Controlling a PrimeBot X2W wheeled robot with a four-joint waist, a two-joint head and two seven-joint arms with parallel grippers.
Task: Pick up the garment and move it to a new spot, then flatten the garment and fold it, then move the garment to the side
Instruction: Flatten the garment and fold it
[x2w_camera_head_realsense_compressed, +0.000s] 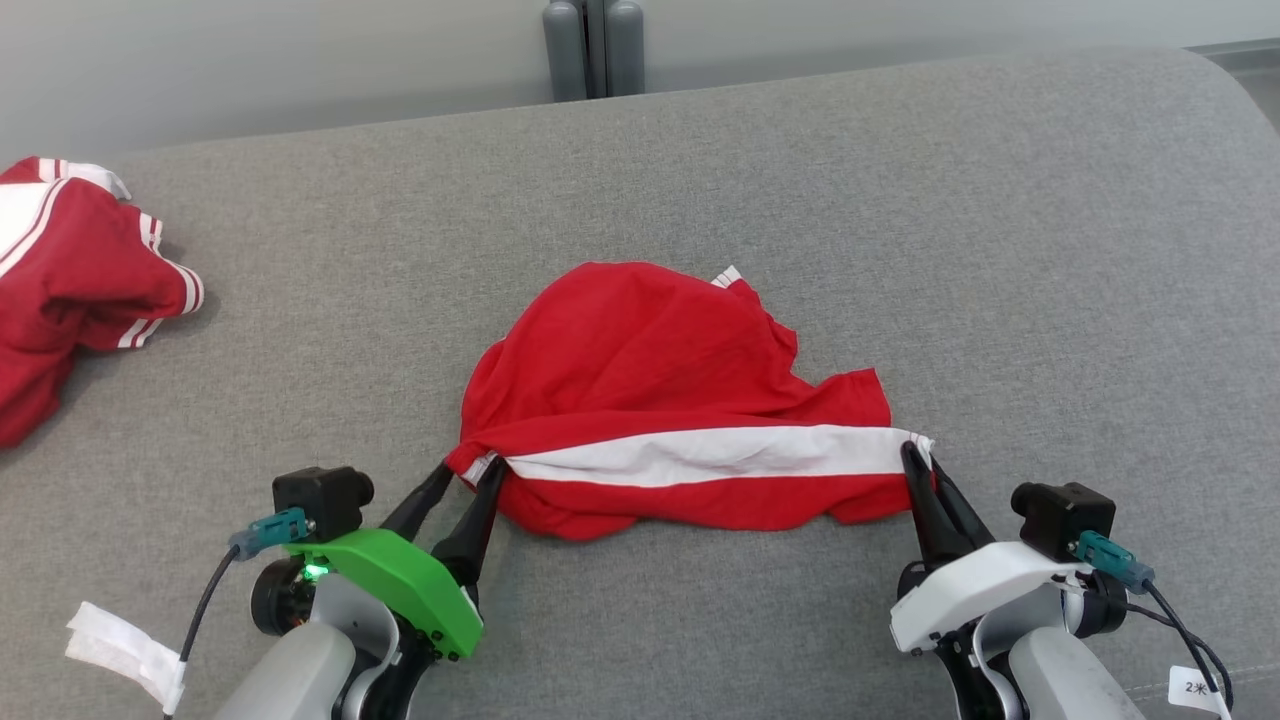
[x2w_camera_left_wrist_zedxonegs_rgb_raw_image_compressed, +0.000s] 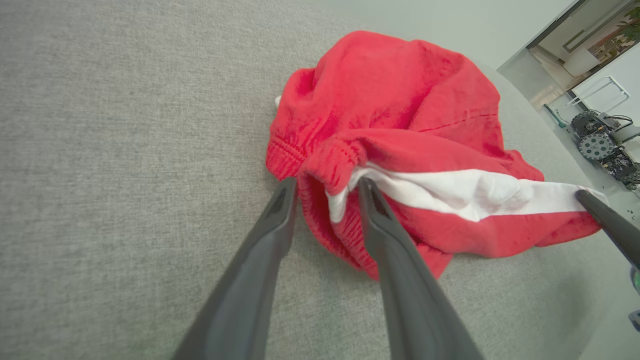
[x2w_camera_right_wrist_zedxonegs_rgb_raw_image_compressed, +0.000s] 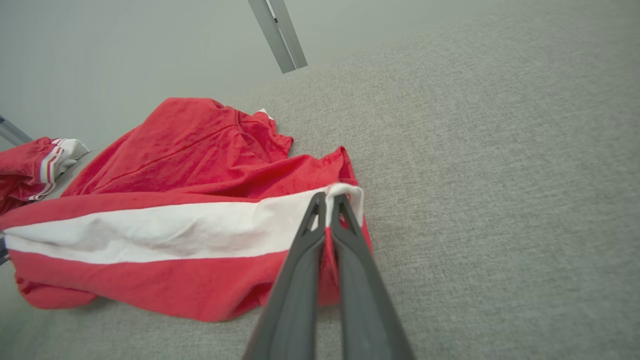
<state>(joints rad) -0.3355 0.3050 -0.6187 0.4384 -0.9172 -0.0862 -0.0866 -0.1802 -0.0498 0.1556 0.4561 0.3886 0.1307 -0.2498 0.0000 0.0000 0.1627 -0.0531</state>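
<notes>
Garment, red with a white band, lay bunched at the middle of the grey cushion, its band drawn sideways between the two arms. The right fingers were clamped on the band's right end, probably to anchor it for flattening, while the left fingers stood apart astride the left corner, gripping nothing. Another red garment sat well apart at the far left.

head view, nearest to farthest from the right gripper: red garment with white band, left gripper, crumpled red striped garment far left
1. Red garment with white band: centre, held by right gripper
2. Left gripper: band's other end
3. Crumpled red striped garment: far left
</notes>
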